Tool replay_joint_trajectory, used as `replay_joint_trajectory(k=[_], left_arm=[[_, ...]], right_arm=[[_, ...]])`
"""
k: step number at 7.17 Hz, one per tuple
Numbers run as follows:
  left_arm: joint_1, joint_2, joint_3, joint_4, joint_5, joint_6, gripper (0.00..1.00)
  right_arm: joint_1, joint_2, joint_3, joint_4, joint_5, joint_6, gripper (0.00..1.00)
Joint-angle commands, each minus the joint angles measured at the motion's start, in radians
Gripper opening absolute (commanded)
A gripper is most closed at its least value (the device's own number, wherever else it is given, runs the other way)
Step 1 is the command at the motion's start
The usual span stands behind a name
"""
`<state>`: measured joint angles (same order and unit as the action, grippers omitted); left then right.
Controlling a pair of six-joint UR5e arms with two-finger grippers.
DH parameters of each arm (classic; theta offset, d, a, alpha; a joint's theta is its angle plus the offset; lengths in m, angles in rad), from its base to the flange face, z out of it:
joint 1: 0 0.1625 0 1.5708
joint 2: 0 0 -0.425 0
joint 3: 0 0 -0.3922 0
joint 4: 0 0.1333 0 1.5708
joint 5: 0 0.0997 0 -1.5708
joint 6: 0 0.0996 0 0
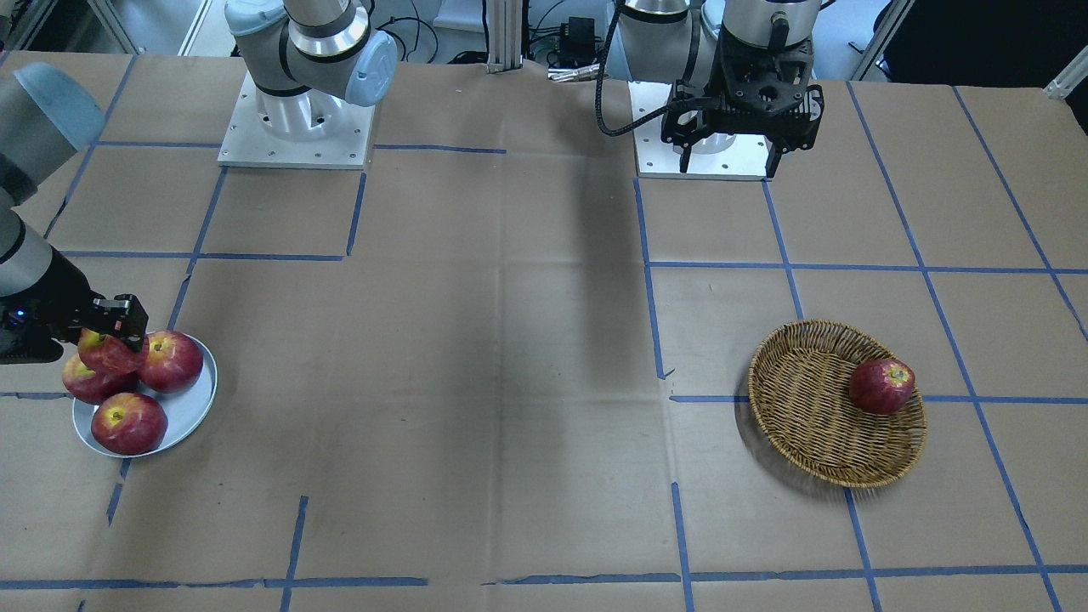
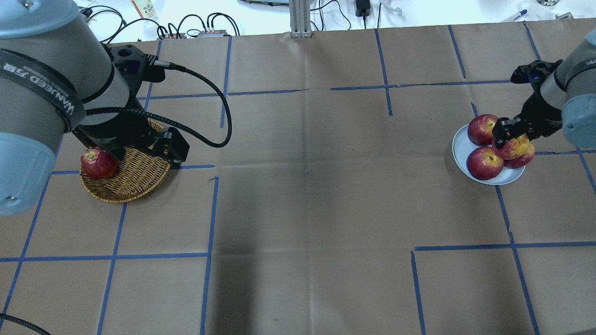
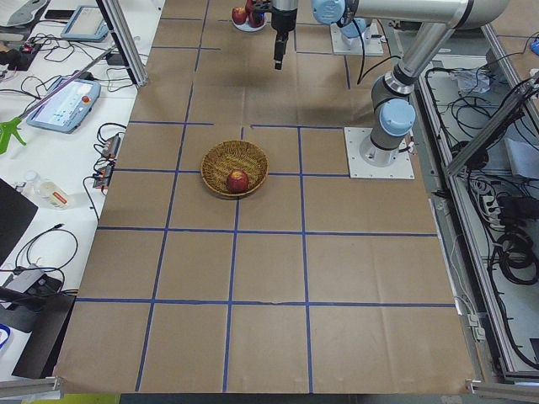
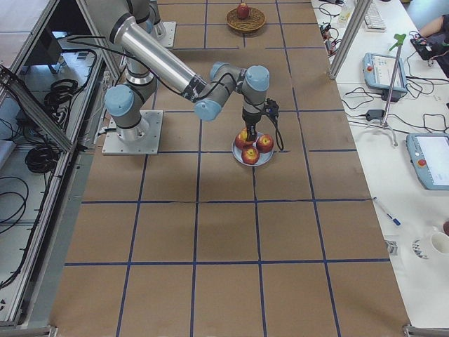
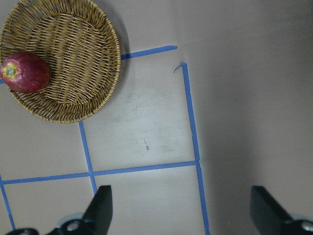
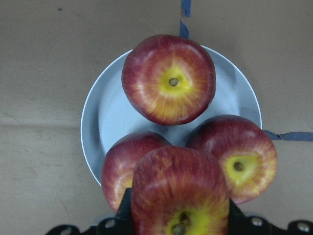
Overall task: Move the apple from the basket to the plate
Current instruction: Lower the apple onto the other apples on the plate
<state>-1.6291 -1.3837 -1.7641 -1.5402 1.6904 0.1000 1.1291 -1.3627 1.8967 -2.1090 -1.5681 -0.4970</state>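
Observation:
My right gripper (image 1: pixel 113 333) is shut on the apple (image 6: pixel 178 196), orange-red streaked with yellow, and holds it over the pale grey-blue plate (image 6: pixel 105 117). The held apple (image 2: pixel 514 148) sits just above two of the apples on the plate; I cannot tell whether it touches them. The wicker basket (image 1: pixel 807 408) lies far off on the table's other side and also shows in the left wrist view (image 5: pixel 73 63). My left gripper (image 5: pixel 181 210) is open and empty, raised above the table beside the basket (image 2: pixel 130 181).
Three other red apples lie on the plate (image 1: pixel 191 416), one with a broad yellow stem patch (image 6: pixel 168 78). One dark red apple (image 1: pixel 881 385) lies in the basket. Blue tape lines cross the brown paper table. The arm bases (image 1: pixel 293 127) stand at the robot's side.

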Motion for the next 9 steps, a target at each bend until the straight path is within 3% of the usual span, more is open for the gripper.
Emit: replay_joint_trajectory(k=[1,3,4,5,8,9], left_arm=[[0.000,0.000,0.000,0.000,0.002,0.001,0.99],[0.000,0.000,0.000,0.000,0.003,0.001,0.99],[0.000,0.002,0.000,0.000,0.002,0.001,0.99],[0.000,0.002,0.000,0.000,0.002,0.001,0.99],[0.000,0.002,0.000,0.000,0.003,0.001,0.99],[0.000,0.002,0.000,0.000,0.003,0.001,0.99]], right_arm=[[0.000,0.005,-0.007,-0.014,0.000,0.000,0.46],[0.000,0.010,-0.016,-0.014,0.000,0.000,0.47],[0.000,0.025,-0.022,-0.012,-0.001,-0.002,0.70],[0.000,0.034,-0.025,-0.012,-0.003,-0.002,1.00],[0.003,0.018,-0.083,0.004,-0.004,-0.002,1.00],[0.009,0.008,-0.135,0.082,-0.004,0.008,1.00]])
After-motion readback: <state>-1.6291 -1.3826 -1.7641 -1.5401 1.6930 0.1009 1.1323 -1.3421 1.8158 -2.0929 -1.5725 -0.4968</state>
